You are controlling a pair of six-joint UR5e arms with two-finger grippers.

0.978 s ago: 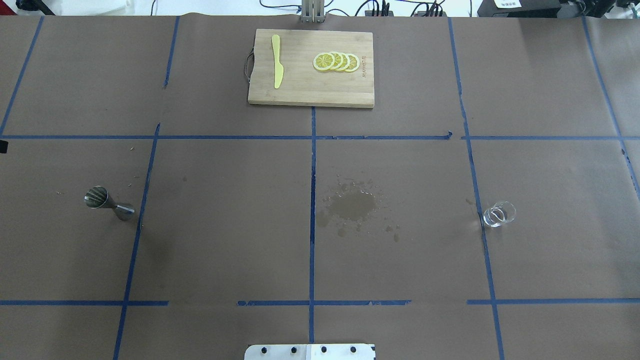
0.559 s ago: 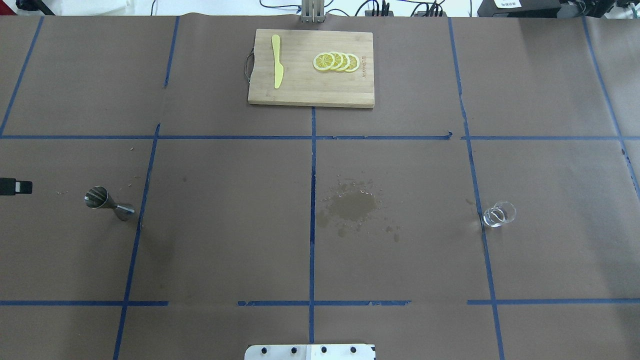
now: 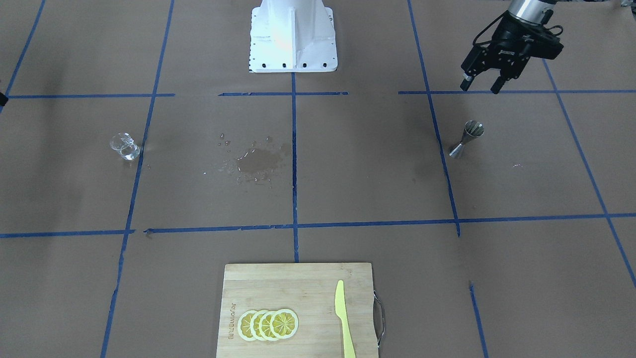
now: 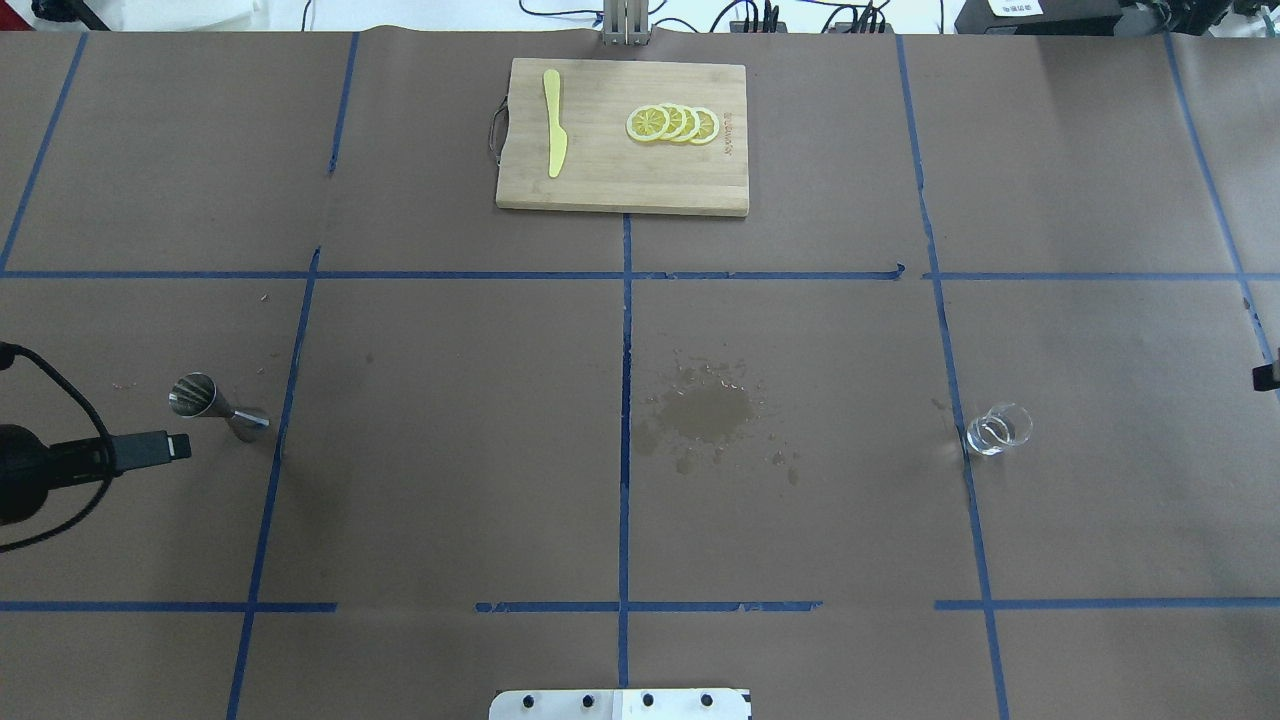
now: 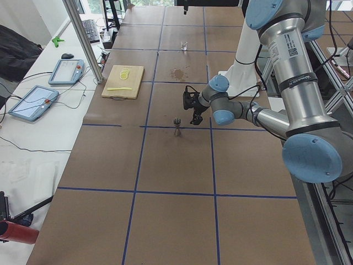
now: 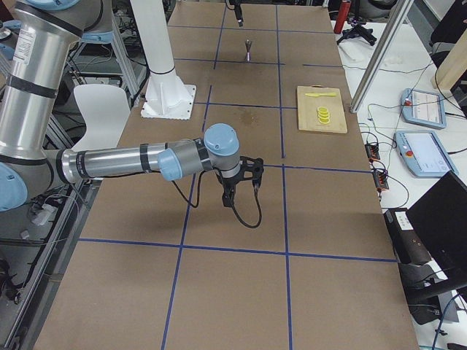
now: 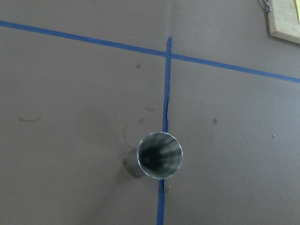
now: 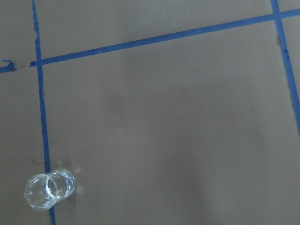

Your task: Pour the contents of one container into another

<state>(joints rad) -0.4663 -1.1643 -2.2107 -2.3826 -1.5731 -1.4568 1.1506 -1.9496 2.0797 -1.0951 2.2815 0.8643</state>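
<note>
1. Overhead exterior view: the steel jigger (image 4: 215, 405) stood upright on the worktop (image 4: 450, 480) at its left side, just left of a blue tape line (image 4: 275, 440).
2. The left gripper (image 3: 480, 89) hung above the worktop near the jigger, on the robot's side of it, touching nothing. Its two fingers were spread apart with nothing between them.
3. From overhead only one dark finger of that gripper and a looping cable showed at the left edge. The fingertip lay just beside the jigger but apart from it.
4. The left wrist-mounted camera looked almost straight down into the jigger's open mouth, which lay over the tape line.
5. The clear glass cup (image 4: 997, 428) stood upright at the right side of the worktop, well apart from the jigger, with its base just beside another tape line. Whether it held any liquid could not be told.
6. The right gripper (image 6: 239, 186) hung well above the worktop. Only a sliver of it reached the right edge of the overhead view, so I cannot tell whether its fingers were apart or together. Its wrist camera saw the cup off in the lower left corner, well away.
7. A dark wet stain (image 4: 705, 412) with scattered droplets lay between the two vessels, near the centre tape line.
8. At the far edge sat a wooden cutting board (image 4: 600, 185) carrying a yellow knife (image 4: 554, 122) and a row of overlapping lemon slices (image 4: 672, 123).
</note>
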